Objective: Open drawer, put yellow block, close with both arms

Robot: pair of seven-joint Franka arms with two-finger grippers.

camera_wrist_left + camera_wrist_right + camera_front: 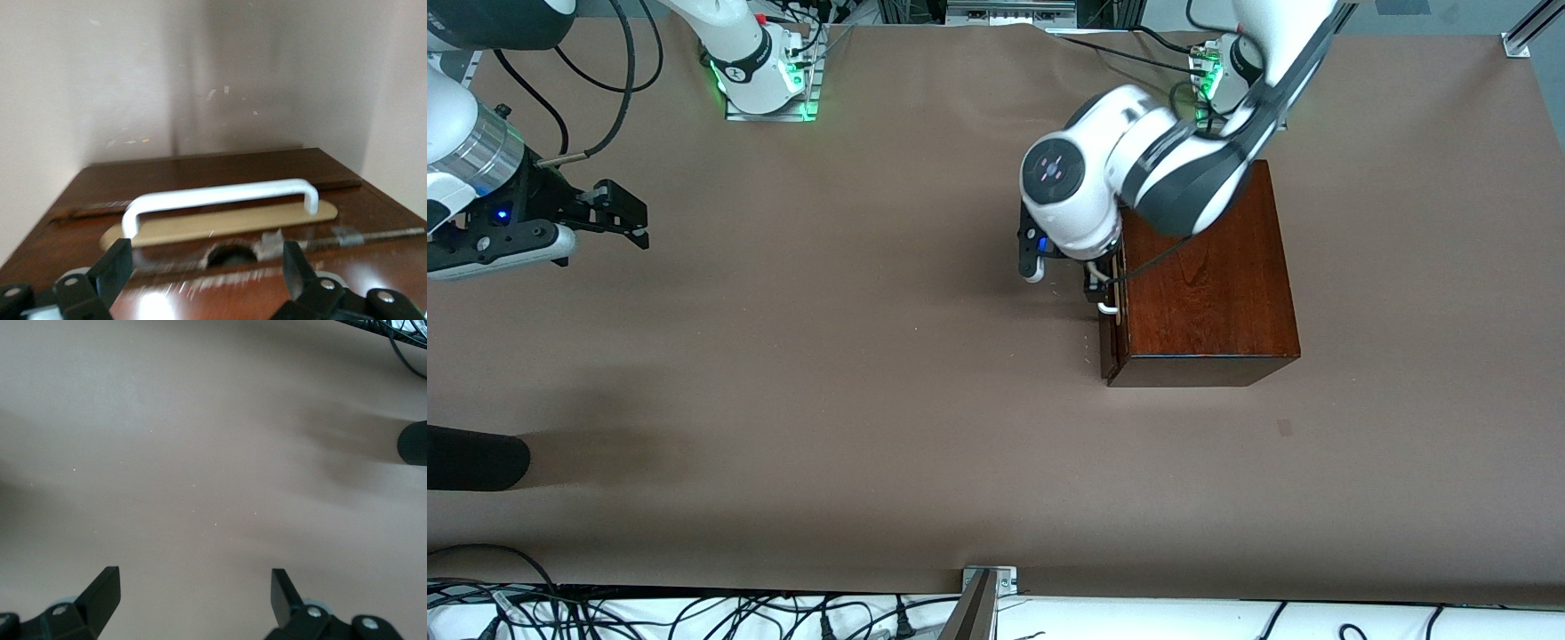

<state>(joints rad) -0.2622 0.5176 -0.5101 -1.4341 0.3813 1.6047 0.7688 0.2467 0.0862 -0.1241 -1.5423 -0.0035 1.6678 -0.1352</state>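
Note:
The dark mahogany box (1200, 284) stands toward the left arm's end of the table. Its drawer (1110, 342) looks shut, with the front flush to the box. The white bar handle (220, 198) lies just ahead of my left gripper (207, 267), whose fingers (117, 265) stand wide apart and empty. In the front view the left gripper (1099, 293) is at the drawer front, by the handle (1108, 308). My right gripper (639, 222) hangs open and empty over bare table toward the right arm's end and waits; it also shows in the right wrist view (193, 590). The yellow block is out of view.
A black cylindrical object (471, 458) juts in at the table's edge toward the right arm's end, nearer to the front camera; it also shows in the right wrist view (413, 443). Brown paper (827, 356) covers the table. Cables (694, 618) lie along the front edge.

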